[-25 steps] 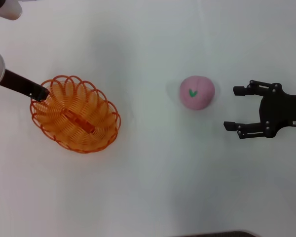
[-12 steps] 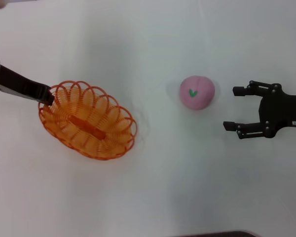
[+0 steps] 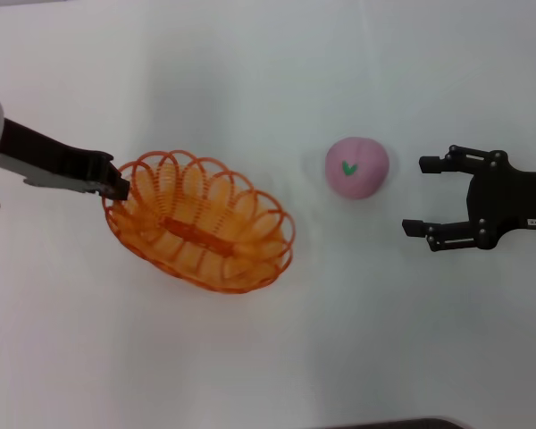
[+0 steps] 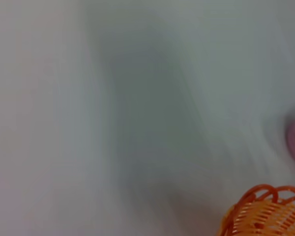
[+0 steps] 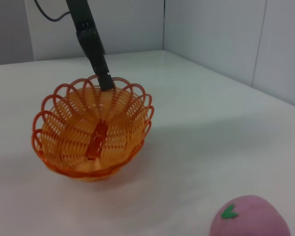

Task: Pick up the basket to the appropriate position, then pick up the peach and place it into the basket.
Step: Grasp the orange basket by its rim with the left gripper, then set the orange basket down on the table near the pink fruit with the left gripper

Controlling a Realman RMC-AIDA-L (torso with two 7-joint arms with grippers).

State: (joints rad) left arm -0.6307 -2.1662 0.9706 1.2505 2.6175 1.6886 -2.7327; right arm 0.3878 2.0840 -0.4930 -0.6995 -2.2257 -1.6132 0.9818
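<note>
A plain white table carries the peach. The left gripper is clamped on the rim of the basket, at its left end. The peach sits to the basket's right, apart from it. The right gripper, fingers spread wide and holding nothing, hovers just beside the peach.

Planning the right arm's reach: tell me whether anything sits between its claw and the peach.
Nothing visible does. The right claw is open beside the peach, with only bare white table between them. The basket, held at its rim by the left claw, is on the peach's far side.
</note>
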